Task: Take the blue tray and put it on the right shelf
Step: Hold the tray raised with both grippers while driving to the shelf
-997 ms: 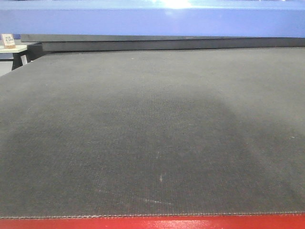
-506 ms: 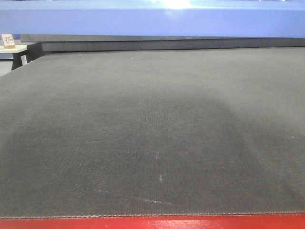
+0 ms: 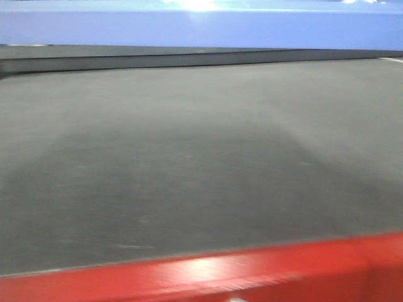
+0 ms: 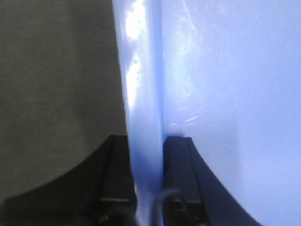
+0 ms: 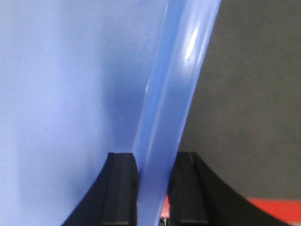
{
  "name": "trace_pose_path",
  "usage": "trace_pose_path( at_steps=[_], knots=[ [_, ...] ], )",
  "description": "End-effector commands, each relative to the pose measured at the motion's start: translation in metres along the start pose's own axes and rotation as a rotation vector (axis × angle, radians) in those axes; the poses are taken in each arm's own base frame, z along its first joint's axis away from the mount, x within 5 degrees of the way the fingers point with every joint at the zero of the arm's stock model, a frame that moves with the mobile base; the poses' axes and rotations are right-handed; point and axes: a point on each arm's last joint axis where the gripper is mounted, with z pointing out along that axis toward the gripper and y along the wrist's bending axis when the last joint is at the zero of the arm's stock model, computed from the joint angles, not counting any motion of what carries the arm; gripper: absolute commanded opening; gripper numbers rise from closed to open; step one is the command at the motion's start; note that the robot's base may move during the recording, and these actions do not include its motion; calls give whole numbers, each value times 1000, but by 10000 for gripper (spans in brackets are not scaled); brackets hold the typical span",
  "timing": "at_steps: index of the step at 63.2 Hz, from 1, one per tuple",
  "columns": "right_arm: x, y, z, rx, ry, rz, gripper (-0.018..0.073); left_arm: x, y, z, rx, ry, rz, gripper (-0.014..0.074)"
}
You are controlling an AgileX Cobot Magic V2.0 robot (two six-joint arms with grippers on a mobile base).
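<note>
Pinching the left rim of the blue tray (image 4: 225,94) with the left claw (image 4: 146,141), clamped on either side of the thin wall; pinching the opposite rim the same way with the right claw (image 5: 153,157). Holding it above the mat (image 3: 189,170), across the top of the front view. Likely to slip or twist loose if swung unevenly: glossy plastic, narrow hold. Underneath, dark woven mat with a red front edge (image 3: 252,270); no right shelf in sight.
</note>
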Motion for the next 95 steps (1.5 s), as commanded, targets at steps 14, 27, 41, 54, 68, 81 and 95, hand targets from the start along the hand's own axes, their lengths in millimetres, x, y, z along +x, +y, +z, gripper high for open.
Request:
trace_pose_path(
  at_steps=[14, 27, 41, 54, 68, 81, 95],
  knots=[
    [-10, 3, -19, -49, -141, -31, 55, 10, -1, -16, 8, 59, 32, -48],
    [-10, 3, -19, -49, -141, -31, 55, 10, -1, -16, 15, 62, 30, -48],
    [-10, 3, -19, -49, -141, -31, 55, 11, -3, -16, 32, 68, 25, -48],
    [-10, 3, -19, -49, -141, -31, 55, 11, -4, -16, 42, 72, 22, -48],
    [-10, 3, -19, -49, -141, -31, 55, 11, -4, -16, 47, 74, 21, -48],
    [-10, 3, -19, -49, -141, -31, 55, 11, -4, -16, 47, 74, 21, -48],
    [-10, 3, -19, -49, -141, -31, 55, 11, -4, -16, 47, 74, 21, -48]
  ],
)
